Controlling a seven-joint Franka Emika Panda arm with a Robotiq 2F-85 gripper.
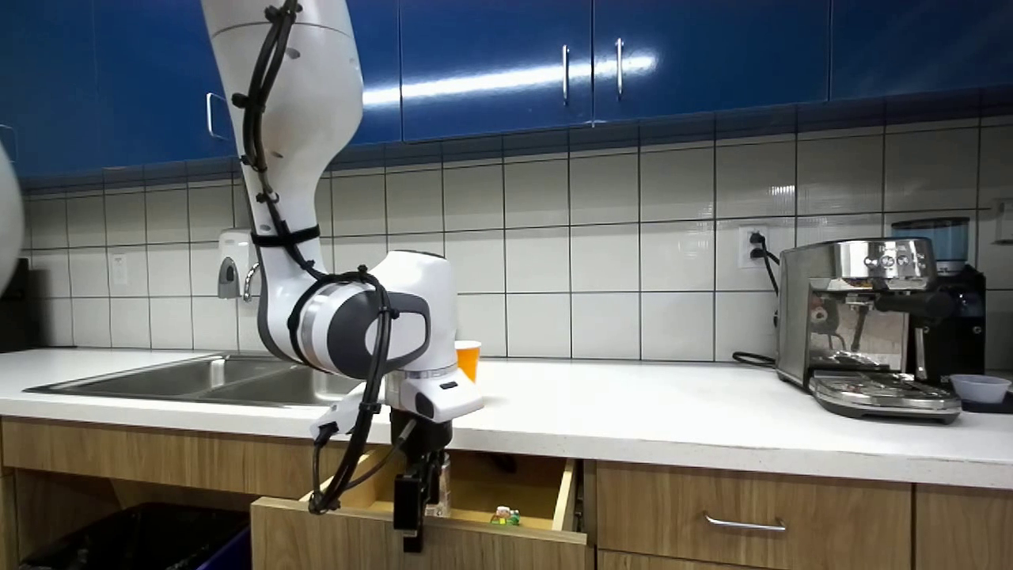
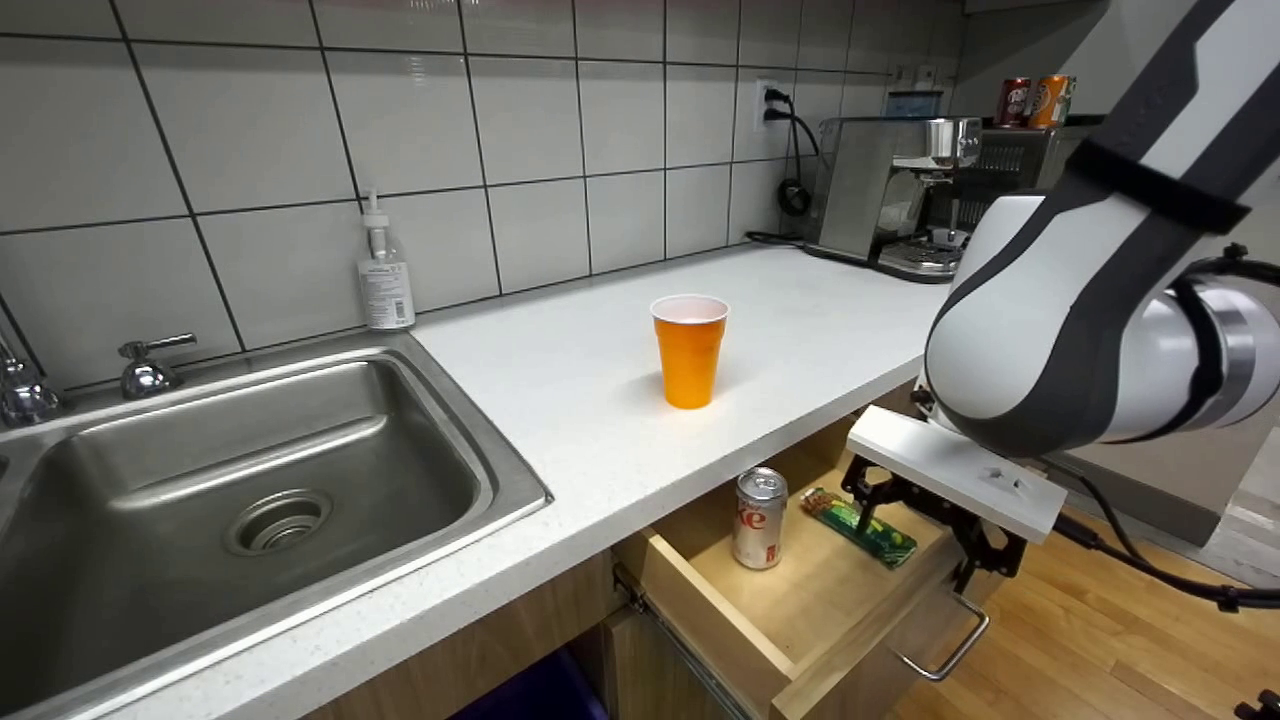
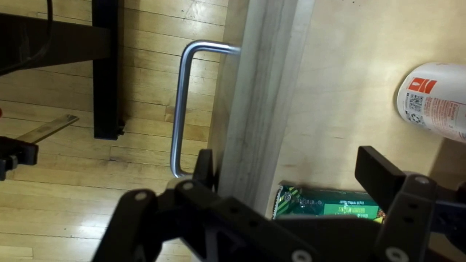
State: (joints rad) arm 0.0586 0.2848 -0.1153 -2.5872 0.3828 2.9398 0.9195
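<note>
My gripper is open and empty, its jaws on either side of the front panel of a pulled-out wooden drawer. One finger is outside the panel near the metal handle; the other is inside, above a green snack packet. No grip on the panel shows. In an exterior view the gripper is over the drawer's front edge, with the handle below. A silver-white soda can stands upright in the drawer beside the packet. The gripper also shows in an exterior view.
An orange cup stands on the white counter above the drawer. A steel sink and a soap bottle are alongside. A coffee machine stands farther along. A dark-lined bin is under the counter.
</note>
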